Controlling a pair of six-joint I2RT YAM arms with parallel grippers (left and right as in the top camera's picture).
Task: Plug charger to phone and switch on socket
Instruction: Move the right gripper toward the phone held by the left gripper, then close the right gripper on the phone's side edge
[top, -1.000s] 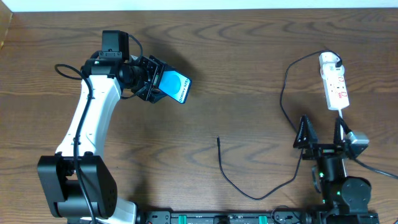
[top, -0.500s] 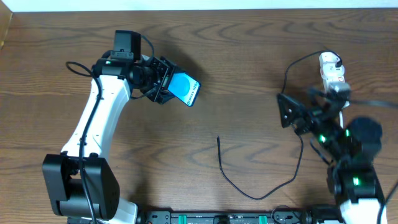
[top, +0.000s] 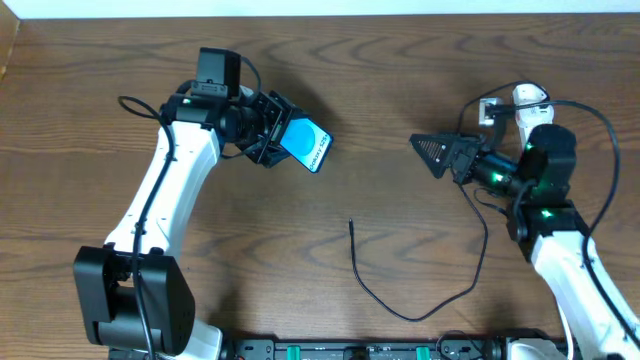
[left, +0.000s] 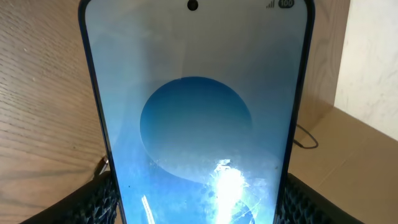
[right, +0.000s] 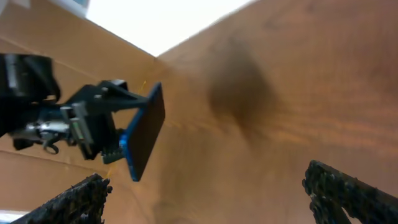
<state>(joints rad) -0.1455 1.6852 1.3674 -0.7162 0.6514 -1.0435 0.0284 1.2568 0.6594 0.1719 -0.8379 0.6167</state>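
Overhead, the left arm's jaws (top: 283, 140) pinch the Galaxy smartphone (top: 312, 148) by its long edges. The phone is tilted, blue screen up, over the left-centre of the wooden table (top: 400, 60). Across the table, the right arm's jaws (top: 440, 152) stand spread wide and hold nothing, pointing left toward the phone with a stretch of bare wood between them. The white power strip (top: 527, 97) lies at the far right of the table, largely hidden behind the right arm. The thin black charger cable (top: 352, 245) lies loose on the table: its connector tip rests near the middle, well apart from the phone, and the cable loops toward the near edge, then climbs right toward the strip.

From the left wrist, the phone's screen (left: 196, 124) fills the frame, pale blue with a darker blue disc and a bright glare low down. Black textured pads (left: 93, 202) press its two edges.

From the right wrist, in a blurred view, two black fingertips (right: 81, 199) sit at the bottom corners, far apart. Beyond them the left arm's jaws grip the phone (right: 146, 140), seen nearly edge-on above the wood.
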